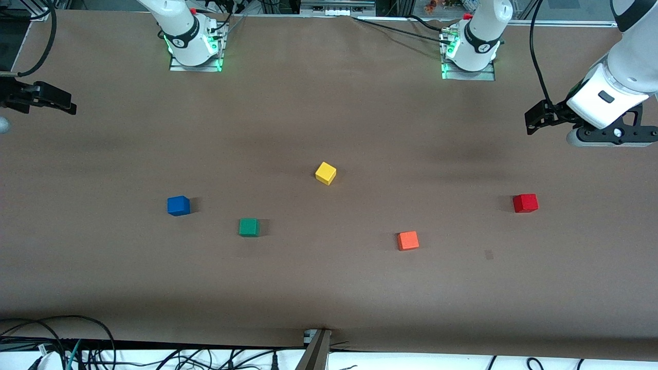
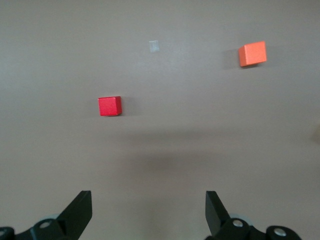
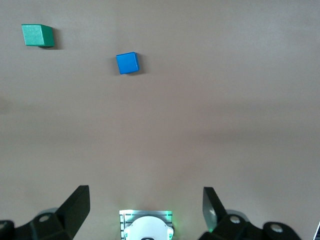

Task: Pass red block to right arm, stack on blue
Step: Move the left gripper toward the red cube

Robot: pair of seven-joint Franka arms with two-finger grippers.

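I have the left gripper [image 2: 147, 212] up in the air at the left arm's end of the bench, jaws spread wide and holding nothing; in its wrist view the two black fingers [image 2: 80, 210] frame bare brown surface, with the small bright red cube [image 2: 109, 106] lying ahead of them, untouched; from the front camera that left gripper [image 1: 534, 121] hangs over the bench, and the red cube [image 1: 525, 203] rests flat on the bench, well apart from it, nearer to the front camera than the arm's base.

The right gripper [image 3: 145, 210] is likewise aloft at the right arm's end, jaws apart and empty; its wrist view looks down past them onto the small deep-blue cube [image 3: 127, 63], with a small green cube [image 3: 36, 35] near it; in the front view the right gripper [image 1: 64, 103] sits at the very edge of the picture, over the bench's end.

Working outward: the blue cube [image 1: 178, 205] lies toward the right arm's end, well apart from the red one; the green cube [image 1: 249, 227] is near it, a touch nearer the front camera; a small yellow cube [image 1: 325, 173] sits mid-bench, turned at an angle; a lighter orange-red cube [image 1: 407, 240] lies between the yellow and the red, nearest the front camera of the five; all rest singly on the brown paper-covered bench [image 1: 329, 288], none touching another.
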